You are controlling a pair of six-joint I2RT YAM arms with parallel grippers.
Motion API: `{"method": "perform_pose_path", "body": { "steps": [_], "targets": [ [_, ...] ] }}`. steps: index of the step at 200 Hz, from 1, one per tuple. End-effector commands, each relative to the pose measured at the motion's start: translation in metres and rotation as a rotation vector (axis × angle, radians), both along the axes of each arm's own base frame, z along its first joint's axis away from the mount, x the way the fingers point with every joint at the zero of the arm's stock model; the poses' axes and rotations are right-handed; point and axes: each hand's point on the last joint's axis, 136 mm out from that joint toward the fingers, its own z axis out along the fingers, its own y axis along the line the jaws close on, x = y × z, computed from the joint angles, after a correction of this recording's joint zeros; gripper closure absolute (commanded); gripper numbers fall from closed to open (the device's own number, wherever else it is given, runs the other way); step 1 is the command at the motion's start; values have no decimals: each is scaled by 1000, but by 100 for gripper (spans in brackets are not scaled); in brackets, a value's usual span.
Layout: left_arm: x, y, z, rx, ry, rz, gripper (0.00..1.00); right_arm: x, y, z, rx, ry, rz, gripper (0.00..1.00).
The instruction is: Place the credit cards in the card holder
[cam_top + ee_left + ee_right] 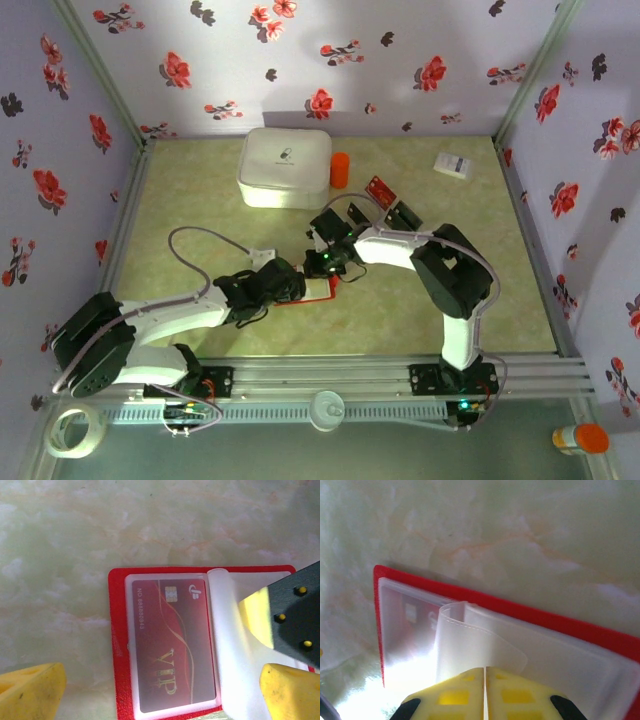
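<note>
The red card holder (pixel 116 645) (pixel 318 292) lies open on the table between both arms. A red VIP card (pixel 172 650) sits in its left clear sleeve. My left gripper (pixel 160 700) hovers over it, open, its yellow fingertips (pixel 30 690) far apart at either side. My right gripper (pixel 485 680) is shut, pressing against a curled translucent sleeve page (pixel 470 640) of the card holder (pixel 560 622); it enters the left wrist view from the right (pixel 285 615). Behind the right arm, a loose red card (pixel 379 189) and black cards (pixel 403 215) lie on the table.
A big white rounded box (pixel 285 167) and an orange cylinder (pixel 340 170) stand at the back. A small white box (pixel 453 165) lies back right. Outside the rail sit a tape roll (pixel 75 430) and an orange-capped bottle (pixel 580 438).
</note>
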Motion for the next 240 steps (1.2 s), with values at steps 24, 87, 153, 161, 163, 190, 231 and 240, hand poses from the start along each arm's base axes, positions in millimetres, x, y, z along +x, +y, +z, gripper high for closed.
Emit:
{"method": "perform_pose_path", "body": {
  "steps": [24, 87, 153, 161, 163, 190, 231, 240],
  "targets": [
    [4, -10, 4, -30, -21, -30, 0, 2, 14, 5, 42, 13, -13, 90],
    [-5, -2, -15, -6, 5, -34, 2, 1, 16, 4, 61, 25, -25, 90],
    [-11, 5, -27, 1, 16, -33, 1, 1, 18, 7, 71, 24, -26, 89],
    [-11, 5, -29, 7, 19, -34, 1, 1, 19, 8, 73, 24, -27, 90],
    [-11, 5, -30, 8, 20, -33, 1, 1, 19, 7, 73, 24, -26, 90],
    [-12, 6, -33, 19, 27, -33, 0, 1, 20, 8, 74, 25, -27, 90],
    [-10, 0, -24, -9, 8, -41, 1, -1, 22, 7, 79, 28, -23, 90],
    [-9, -1, -20, -17, -4, -45, 0, -1, 22, 7, 79, 28, -23, 90]
  ]
}}
